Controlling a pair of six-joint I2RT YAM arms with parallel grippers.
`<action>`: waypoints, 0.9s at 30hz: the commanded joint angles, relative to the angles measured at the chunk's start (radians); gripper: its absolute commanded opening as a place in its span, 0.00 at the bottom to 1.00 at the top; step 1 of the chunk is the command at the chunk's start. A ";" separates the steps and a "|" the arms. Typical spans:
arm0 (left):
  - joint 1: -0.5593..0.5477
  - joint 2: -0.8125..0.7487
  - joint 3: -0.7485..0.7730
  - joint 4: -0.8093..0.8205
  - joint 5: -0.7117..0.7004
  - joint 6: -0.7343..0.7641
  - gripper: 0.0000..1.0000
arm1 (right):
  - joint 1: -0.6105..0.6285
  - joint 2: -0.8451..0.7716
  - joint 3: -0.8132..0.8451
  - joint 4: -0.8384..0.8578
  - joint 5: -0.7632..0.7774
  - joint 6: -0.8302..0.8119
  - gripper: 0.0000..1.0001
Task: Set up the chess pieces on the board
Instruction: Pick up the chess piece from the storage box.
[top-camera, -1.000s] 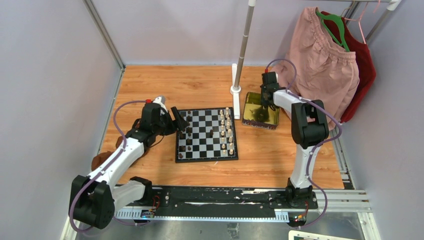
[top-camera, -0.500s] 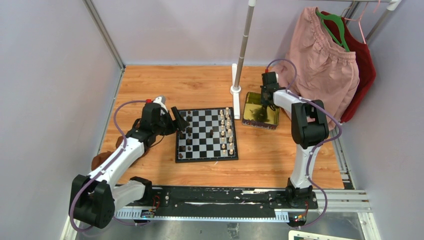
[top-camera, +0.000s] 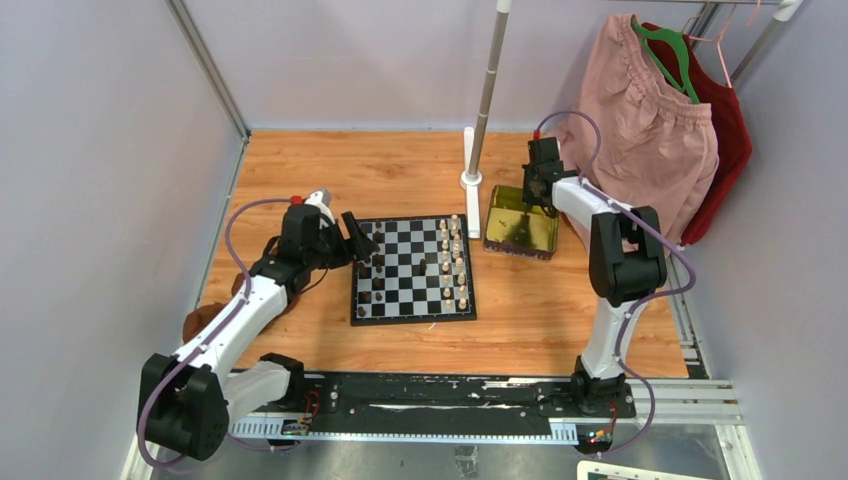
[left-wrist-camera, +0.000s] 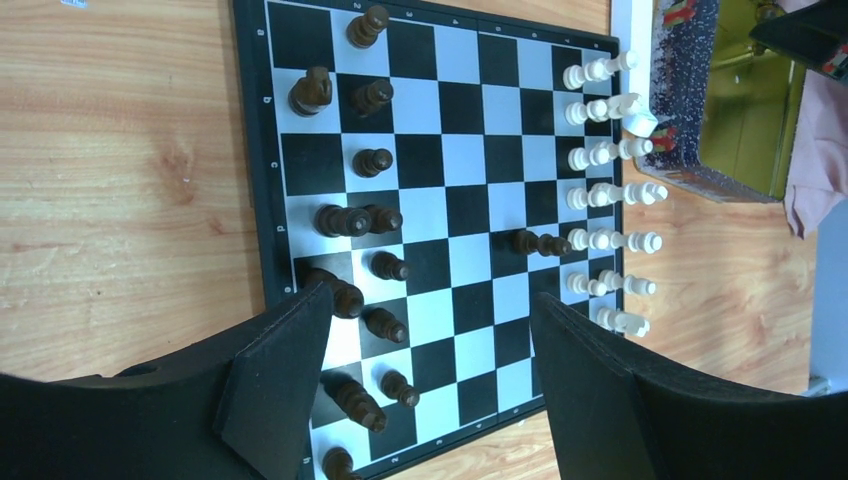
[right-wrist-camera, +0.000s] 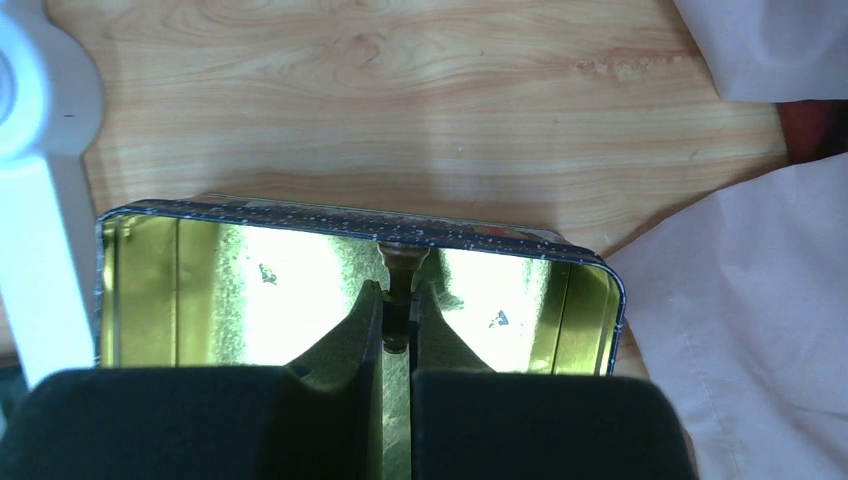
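Observation:
The board (top-camera: 405, 300) lies mid-table, with dark chess pieces (top-camera: 378, 270) on its left columns and cream ones (top-camera: 455, 262) on its right columns. In the left wrist view the dark pieces (left-wrist-camera: 372, 160) stand opposite the cream rows (left-wrist-camera: 610, 185) on the board (left-wrist-camera: 470, 200), and one dark piece stands near the cream rows. My left gripper (top-camera: 358, 240) hovers open over the board's left edge, with nothing between its fingers (left-wrist-camera: 430, 310). Over the gold tray (top-camera: 497, 245), my right gripper (top-camera: 530, 205) is shut on a dark chess piece (right-wrist-camera: 399, 290), pinched between the fingertips (right-wrist-camera: 398, 310).
A white pole on a flat base (top-camera: 472, 180) stands just left of the tray (right-wrist-camera: 330, 212). Pink and red clothes (top-camera: 650, 130) hang at the back right, close to the right arm. A brown object (top-camera: 200, 320) lies by the left arm.
My right gripper has closed on the dark piece in the tray and the arm has shifted slightly up and back. The left arm is still.

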 joint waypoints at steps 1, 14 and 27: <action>-0.005 -0.031 0.037 -0.001 -0.008 0.025 0.78 | 0.015 -0.061 -0.016 -0.048 -0.060 0.036 0.00; -0.005 -0.068 0.058 -0.010 0.009 0.042 0.78 | 0.060 -0.229 -0.053 -0.142 -0.186 0.120 0.00; -0.005 -0.125 0.049 -0.055 0.007 0.053 0.78 | 0.002 -0.217 -0.115 -0.160 -0.261 0.254 0.00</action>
